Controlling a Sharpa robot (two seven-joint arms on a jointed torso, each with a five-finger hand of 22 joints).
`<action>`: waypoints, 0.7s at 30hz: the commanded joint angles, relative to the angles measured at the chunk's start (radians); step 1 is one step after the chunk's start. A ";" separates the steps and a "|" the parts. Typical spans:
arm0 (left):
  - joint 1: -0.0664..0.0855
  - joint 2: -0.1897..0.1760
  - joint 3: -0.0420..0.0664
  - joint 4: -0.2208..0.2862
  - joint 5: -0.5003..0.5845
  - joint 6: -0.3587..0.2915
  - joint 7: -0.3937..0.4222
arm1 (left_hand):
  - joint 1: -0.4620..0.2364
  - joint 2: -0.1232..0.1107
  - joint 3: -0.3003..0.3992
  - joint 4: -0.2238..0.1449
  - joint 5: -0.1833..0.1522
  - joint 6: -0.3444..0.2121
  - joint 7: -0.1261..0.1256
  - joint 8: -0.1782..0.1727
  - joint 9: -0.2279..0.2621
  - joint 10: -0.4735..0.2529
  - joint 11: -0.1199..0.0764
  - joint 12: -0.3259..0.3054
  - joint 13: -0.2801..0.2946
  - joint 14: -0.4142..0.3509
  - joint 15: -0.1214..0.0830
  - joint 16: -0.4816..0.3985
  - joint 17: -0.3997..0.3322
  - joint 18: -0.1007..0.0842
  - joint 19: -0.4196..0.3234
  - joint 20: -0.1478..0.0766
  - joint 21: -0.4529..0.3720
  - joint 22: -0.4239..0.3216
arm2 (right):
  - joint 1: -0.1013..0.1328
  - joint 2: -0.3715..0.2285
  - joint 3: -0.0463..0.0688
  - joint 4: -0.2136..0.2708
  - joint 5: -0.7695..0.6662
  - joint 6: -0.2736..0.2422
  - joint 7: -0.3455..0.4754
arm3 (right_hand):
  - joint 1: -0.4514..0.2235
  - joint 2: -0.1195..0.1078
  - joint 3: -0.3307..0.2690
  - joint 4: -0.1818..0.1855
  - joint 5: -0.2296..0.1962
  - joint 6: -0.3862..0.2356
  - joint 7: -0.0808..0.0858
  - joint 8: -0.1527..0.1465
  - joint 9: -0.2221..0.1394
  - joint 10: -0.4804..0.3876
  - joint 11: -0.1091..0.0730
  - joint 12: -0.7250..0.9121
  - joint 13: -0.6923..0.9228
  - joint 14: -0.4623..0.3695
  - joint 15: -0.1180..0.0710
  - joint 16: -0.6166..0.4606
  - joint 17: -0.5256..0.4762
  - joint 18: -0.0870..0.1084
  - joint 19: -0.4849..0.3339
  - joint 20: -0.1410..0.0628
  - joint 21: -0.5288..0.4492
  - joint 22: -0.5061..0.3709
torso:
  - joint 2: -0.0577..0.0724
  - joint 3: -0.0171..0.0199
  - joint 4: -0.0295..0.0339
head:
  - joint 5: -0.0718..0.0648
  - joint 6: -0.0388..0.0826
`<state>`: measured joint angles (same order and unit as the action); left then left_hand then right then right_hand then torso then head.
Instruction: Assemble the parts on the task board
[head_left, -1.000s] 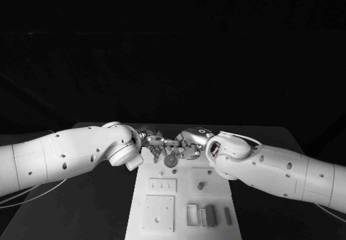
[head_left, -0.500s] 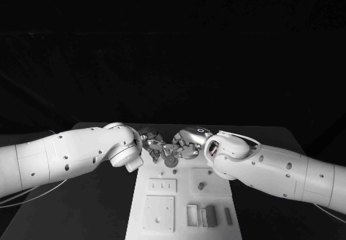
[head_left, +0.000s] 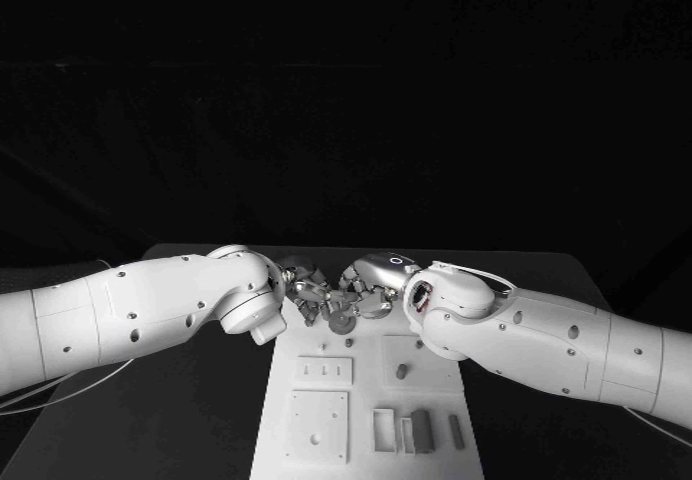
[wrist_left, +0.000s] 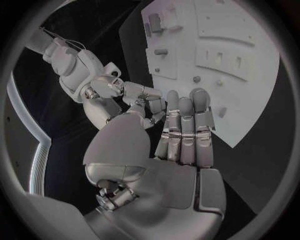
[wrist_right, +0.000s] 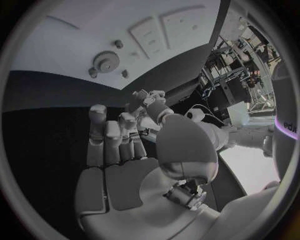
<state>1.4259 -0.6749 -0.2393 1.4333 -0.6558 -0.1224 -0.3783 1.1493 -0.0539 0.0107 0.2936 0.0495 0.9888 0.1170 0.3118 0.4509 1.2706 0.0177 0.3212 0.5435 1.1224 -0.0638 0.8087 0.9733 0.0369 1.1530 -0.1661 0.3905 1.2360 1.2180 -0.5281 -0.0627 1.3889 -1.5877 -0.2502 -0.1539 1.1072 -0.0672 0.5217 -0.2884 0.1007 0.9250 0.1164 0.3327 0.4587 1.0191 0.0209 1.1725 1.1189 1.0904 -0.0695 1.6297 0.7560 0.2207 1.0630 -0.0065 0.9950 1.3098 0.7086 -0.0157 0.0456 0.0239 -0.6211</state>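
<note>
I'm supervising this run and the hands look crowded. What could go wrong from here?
The left hand and right hand nearly meet over the far end of the task board; their fingers could collide. The gear lies just beneath them, so a stray sweep might knock it away.

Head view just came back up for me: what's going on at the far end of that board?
Both silver hands meet over the far end of the white task board. The left hand and the right hand have their fingertips close together, just above a small round grey gear lying flat on the board. Whether either hand grips a part, I cannot tell. Nearer the robot, the rectangular grey blocks and a short grey peg sit untouched.
</note>
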 joint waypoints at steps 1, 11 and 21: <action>0.000 0.004 0.001 0.002 -0.004 0.011 -0.003 | 0.021 0.008 -0.011 -0.001 0.000 0.015 -0.003 0.007 0.002 0.007 -0.006 0.006 0.004 0.000 -0.008 0.010 -0.001 0.028 0.011 0.000 -0.001 0.005 | -0.001 0.004 0.001 0.002 -0.020 0.007 -0.005 | 0.009 0.003 -0.005 -0.001 0.003 0.013 0.016 -0.002 0.001 -0.007 0.002 0.006 -0.001 0.003 -0.008 -0.006 0.001 0.041 0.001 -0.005 0.007 0.014 | 0.001 0.0006 -0.0002 | 0.001 -0.001; 0.000 0.008 0.001 0.003 -0.003 0.006 -0.008 | 0.053 0.024 -0.042 -0.001 0.000 0.038 -0.013 0.014 0.003 0.027 -0.016 0.015 0.017 0.008 -0.018 0.041 -0.002 0.027 0.028 -0.008 0.010 0.025 | -0.001 0.011 0.001 0.002 -0.026 0.013 -0.009 | 0.009 0.002 -0.006 0.000 0.003 0.013 0.016 -0.002 0.001 -0.007 0.002 0.006 -0.002 0.003 -0.008 -0.006 0.001 0.041 0.001 -0.005 0.007 0.014 | 0.001 0.0016 -0.0008 | 0.003 -0.003; 0.000 0.009 0.001 0.000 -0.003 -0.014 -0.004 | 0.125 0.035 -0.037 -0.001 -0.001 0.045 -0.015 0.014 0.002 0.031 -0.018 0.017 0.026 0.006 -0.022 0.058 -0.006 0.025 0.033 -0.013 0.013 0.040 | -0.001 0.013 0.001 0.004 -0.028 0.018 -0.011 | 0.008 0.003 -0.006 0.000 0.003 0.014 0.016 -0.002 0.002 -0.007 0.001 0.007 -0.004 0.003 -0.009 -0.006 0.001 0.041 0.001 -0.005 0.007 0.014 | 0.001 0.0024 0.0000 | 0.005 -0.003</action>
<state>1.4251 -0.6694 -0.2396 1.4312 -0.6576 -0.1261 -0.3890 1.2707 -0.0189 -0.0278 0.2921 0.0495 1.0227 0.0991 0.3225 0.4526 1.2975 -0.0019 0.3329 0.5698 1.1259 -0.0788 0.8640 0.9675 0.0364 1.1791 -0.1783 0.3984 1.2752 1.2183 -0.5167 -0.0623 1.3898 -1.6006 -0.2472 -0.1647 1.1072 -0.0672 0.5217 -0.2884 0.1007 0.9251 0.1164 0.3326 0.4596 1.0168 0.0234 1.1764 1.1159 1.0906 -0.0696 1.6297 0.7557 0.2208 1.0644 -0.0049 0.9989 1.3099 0.7098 -0.0135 0.0451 0.0285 -0.6243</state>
